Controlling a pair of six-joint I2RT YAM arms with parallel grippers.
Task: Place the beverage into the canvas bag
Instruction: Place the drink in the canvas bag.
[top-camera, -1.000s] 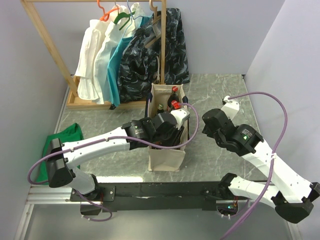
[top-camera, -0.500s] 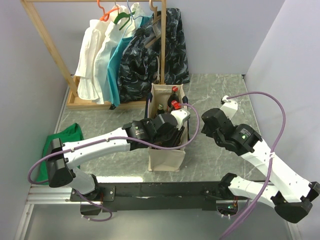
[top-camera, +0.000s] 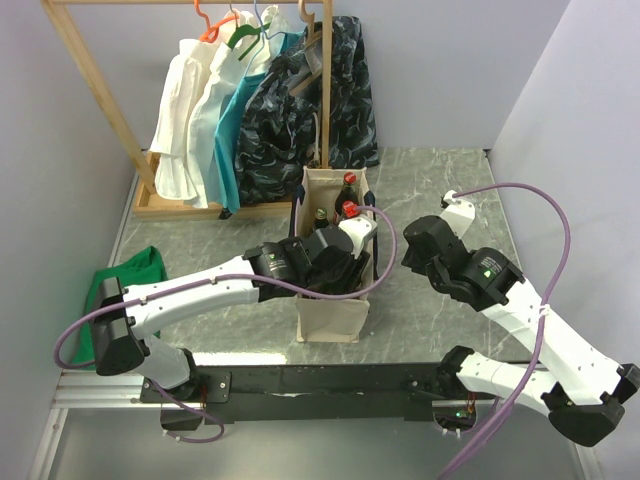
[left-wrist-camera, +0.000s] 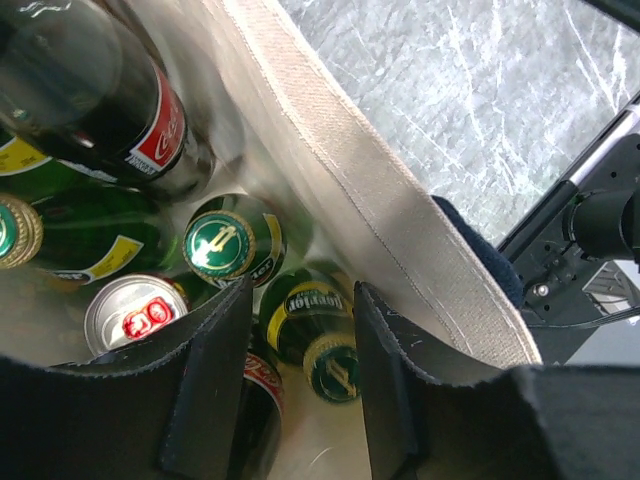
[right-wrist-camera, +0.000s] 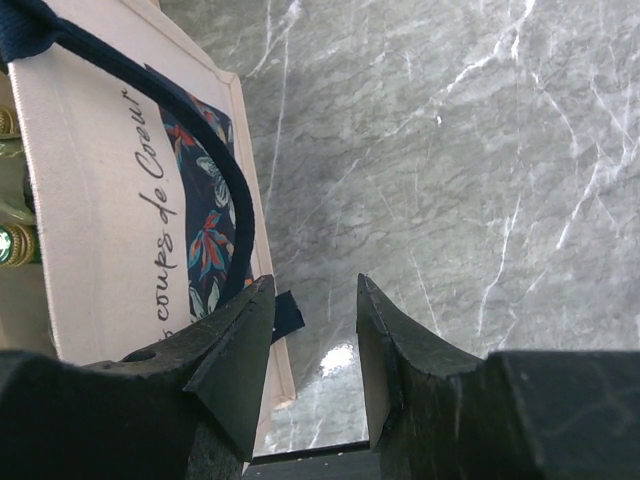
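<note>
Grey marble bench is carrying everything. Wooden rack is standing at the far left, with white, teal and dark patterned garments hanging on it. Left arm is lying across from the left side, its end sitting over the bag mouth. Right arm is bending in from the right.

Cream canvas bag is standing upright mid-bench, just in front of the rack, mouth open. Its navy handle is arching along the printed side, which is facing the right wrist camera.

Green cloth is lying on the bench at the left edge, well apart from the bag.

Left pincer is hanging inside the bag top with its fingers spread and gripping nothing. Right pincer is hovering just beside the bag's right side, fingers also apart and holding nothing, with the handle passing next to one finger.

Green beverage bottle is sitting down inside the bag, showing in the gap between the left fingers. Around it, also in the bag, are a cola bottle, a second green bottle and a silver can
</note>
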